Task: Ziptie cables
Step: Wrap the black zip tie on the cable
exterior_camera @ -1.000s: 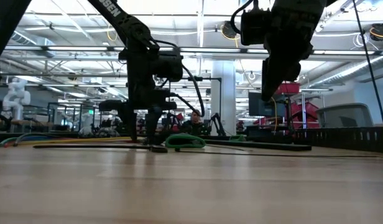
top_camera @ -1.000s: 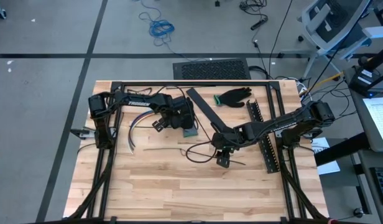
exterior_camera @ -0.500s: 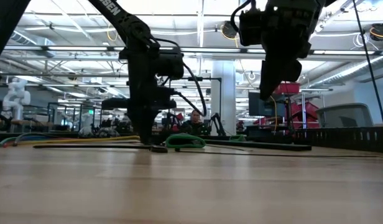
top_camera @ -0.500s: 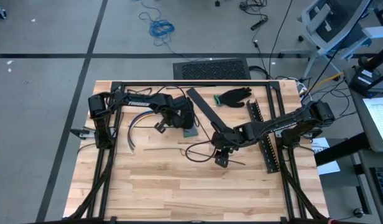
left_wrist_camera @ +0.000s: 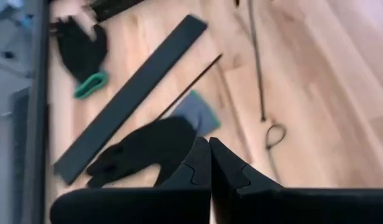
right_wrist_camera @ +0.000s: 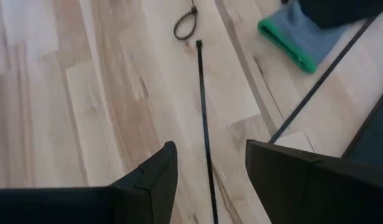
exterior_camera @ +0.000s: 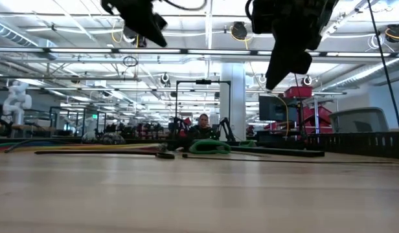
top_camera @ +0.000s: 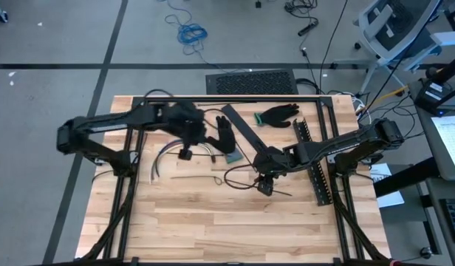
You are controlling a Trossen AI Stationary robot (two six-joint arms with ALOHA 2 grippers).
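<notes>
Cables (top_camera: 162, 153) lie in a curve near the table's (top_camera: 198, 222) left side. Left gripper (top_camera: 185, 154) hangs high above the table, pinched shut and holding nothing. Right gripper (top_camera: 265, 188) floats over the middle, fingers apart, above a black zip tie (right_wrist_camera: 206, 130).

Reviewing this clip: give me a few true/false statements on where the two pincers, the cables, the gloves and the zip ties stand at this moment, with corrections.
1. The left pincer is shut and holds nothing. True.
2. The right pincer is clamped on the cables. False: its fingers stand apart above a straight black zip tie, and the cables lie on the table's left part.
3. Two black gloves lie on the table. True: one glove near the far edge, another glove beside the long black strip.
4. The cables are already bundled with a zip tie. False: none shows around them.
</notes>
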